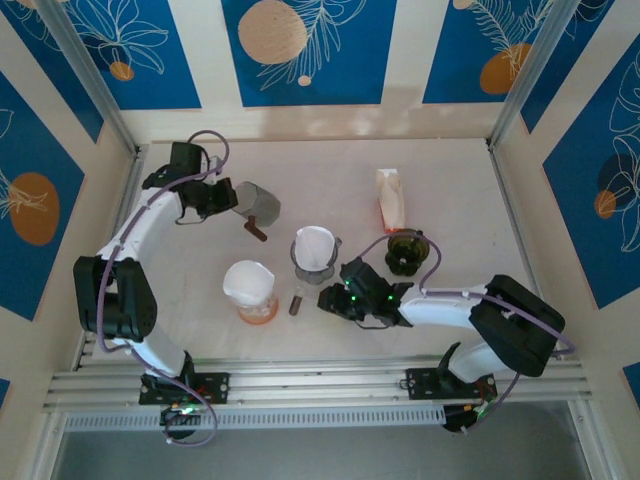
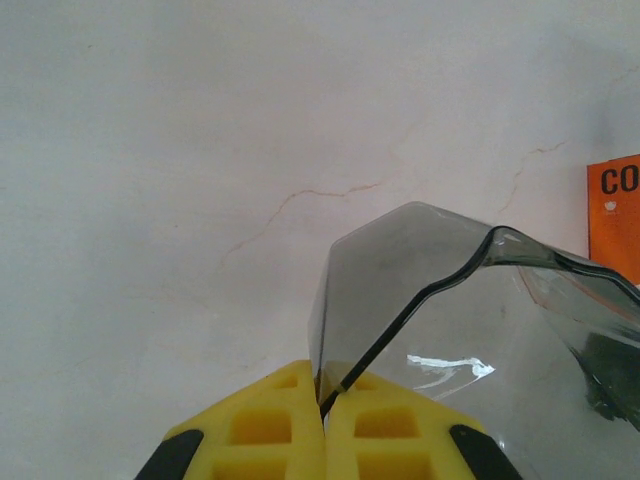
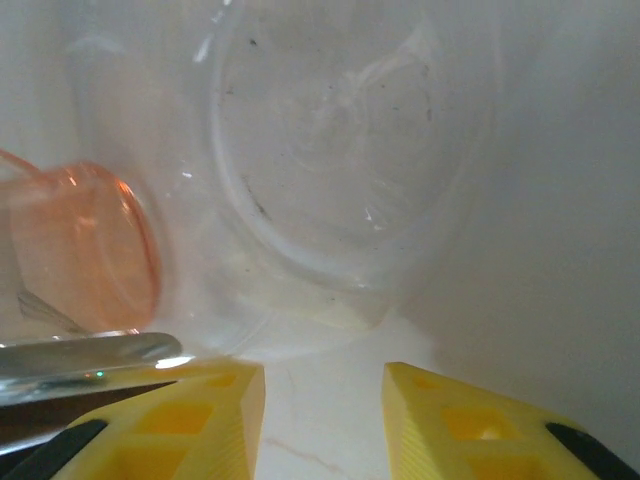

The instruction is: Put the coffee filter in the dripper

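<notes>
My left gripper (image 1: 232, 200) is shut on the rim of a smoky grey dripper (image 1: 259, 204), held tilted at the back left; its thin wall (image 2: 420, 300) runs down between the yellow fingertips of the left gripper (image 2: 325, 390). A clear dripper (image 1: 314, 256) stands mid-table with a white coffee filter (image 1: 314, 243) sitting in it. An orange dripper (image 1: 254, 300) to its left also holds a white filter (image 1: 248, 280). My right gripper (image 1: 328, 297) is open just right of the clear dripper's base (image 3: 330, 170), with nothing between the fingers of the right gripper (image 3: 325, 390).
A dark green round piece (image 1: 405, 252) and an orange-and-white packet (image 1: 391, 200) lie at the right back. A brown handle (image 1: 296, 303) sticks out below the clear dripper. The orange dripper (image 3: 80, 245) and a shiny metal piece (image 3: 85, 355) lie left of my right fingers.
</notes>
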You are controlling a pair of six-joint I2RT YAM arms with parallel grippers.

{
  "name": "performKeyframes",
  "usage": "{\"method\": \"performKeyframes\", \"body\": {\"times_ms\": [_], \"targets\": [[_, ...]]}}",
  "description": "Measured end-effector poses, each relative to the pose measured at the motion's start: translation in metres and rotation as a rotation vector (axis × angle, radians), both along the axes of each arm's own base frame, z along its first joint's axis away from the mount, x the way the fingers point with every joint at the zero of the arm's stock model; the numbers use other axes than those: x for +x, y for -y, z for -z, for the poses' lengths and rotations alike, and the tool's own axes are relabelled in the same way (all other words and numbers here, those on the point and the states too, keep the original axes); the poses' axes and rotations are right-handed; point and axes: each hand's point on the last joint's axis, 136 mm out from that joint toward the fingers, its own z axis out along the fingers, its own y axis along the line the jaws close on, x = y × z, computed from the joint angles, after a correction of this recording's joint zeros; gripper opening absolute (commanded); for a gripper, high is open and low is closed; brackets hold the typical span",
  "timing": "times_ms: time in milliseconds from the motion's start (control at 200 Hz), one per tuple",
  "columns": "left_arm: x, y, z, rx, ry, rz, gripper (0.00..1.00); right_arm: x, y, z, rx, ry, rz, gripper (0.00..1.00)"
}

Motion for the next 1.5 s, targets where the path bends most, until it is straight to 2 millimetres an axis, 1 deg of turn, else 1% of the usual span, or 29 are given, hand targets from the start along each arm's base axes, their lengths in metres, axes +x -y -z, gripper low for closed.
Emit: {"method": "performKeyframes", "body": {"times_ms": [170, 315, 460, 765, 965, 1145, 1255, 1375, 1500], "targets": [[-0.001, -0.010, -0.001, -0.002, -0.002, -0.026, 0.00, 0.030, -0.015, -0.005, 0.024, 0.019, 0.012, 0.36], [0.000, -0.022, -0.007, -0.006, 0.009, -0.066, 0.00, 0.055, -0.032, -0.012, 0.052, 0.037, 0.011, 0.35], [0.000, -0.031, -0.013, -0.002, 0.024, -0.093, 0.00, 0.078, -0.044, -0.014, 0.067, 0.043, 0.012, 0.34], [0.002, -0.043, -0.017, -0.005, 0.030, -0.129, 0.00, 0.124, -0.063, -0.016, 0.094, 0.052, 0.019, 0.34], [0.003, -0.054, -0.016, -0.010, 0.026, -0.162, 0.00, 0.146, -0.073, -0.017, 0.109, 0.057, 0.021, 0.35], [0.004, -0.064, -0.016, -0.018, 0.021, -0.199, 0.00, 0.145, -0.070, -0.019, 0.099, 0.059, 0.030, 0.35], [0.005, -0.066, -0.020, -0.014, 0.026, -0.205, 0.00, 0.133, -0.056, -0.027, 0.077, 0.067, 0.043, 0.35], [0.006, -0.068, -0.036, -0.006, 0.062, -0.212, 0.00, 0.117, -0.039, -0.042, 0.042, 0.096, 0.067, 0.35], [0.003, -0.069, -0.063, -0.003, 0.128, -0.217, 0.00, 0.091, -0.021, -0.054, 0.012, 0.123, 0.079, 0.35]]}}
